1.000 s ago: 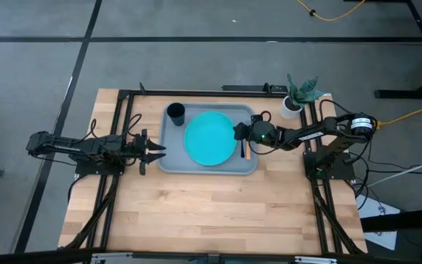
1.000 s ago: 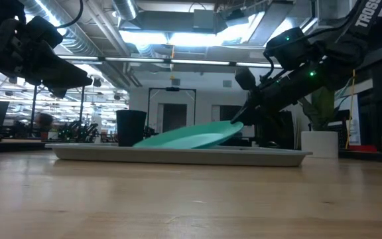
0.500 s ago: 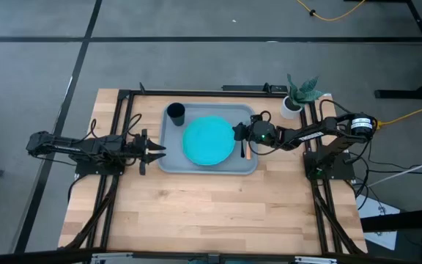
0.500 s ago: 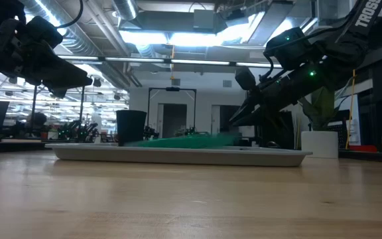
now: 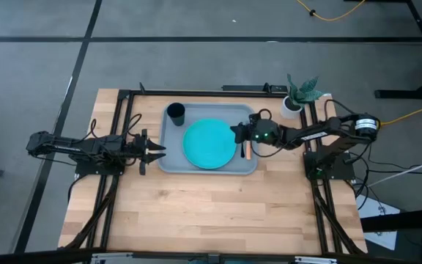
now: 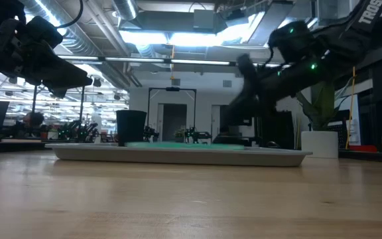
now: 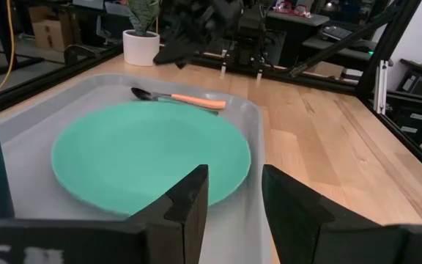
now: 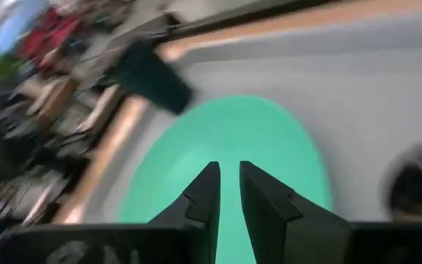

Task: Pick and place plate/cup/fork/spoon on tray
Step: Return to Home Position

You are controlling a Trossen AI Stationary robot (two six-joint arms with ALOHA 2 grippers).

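Observation:
The teal plate [image 5: 209,144] lies flat in the middle of the grey-blue tray [image 5: 196,170]. The dark cup [image 5: 176,112] stands upright in the tray's far left corner. An orange-handled utensil [image 7: 196,101] lies on the tray's right side, and a dark spoon bowl [image 7: 140,92] shows at its end. Whether that is one utensil or two, I cannot tell. My right gripper [image 5: 234,132] hovers over the plate's right rim with a narrow gap between its fingers [image 8: 227,180] and is empty. My left gripper [image 5: 160,150] is open and empty at the tray's left rim.
A white pot with a green plant [image 5: 293,105] stands at the table's far right corner, behind my right arm. Bare wooden table [image 5: 211,213] stretches from the tray to the near edge. Dark frame rails run along the table's left and right sides.
My right gripper held the plate's right rim raised, with the plate tilted and its left rim on the tray. It has let go, and the plate has dropped flat onto the tray. The gripper has risen a little above the rim.

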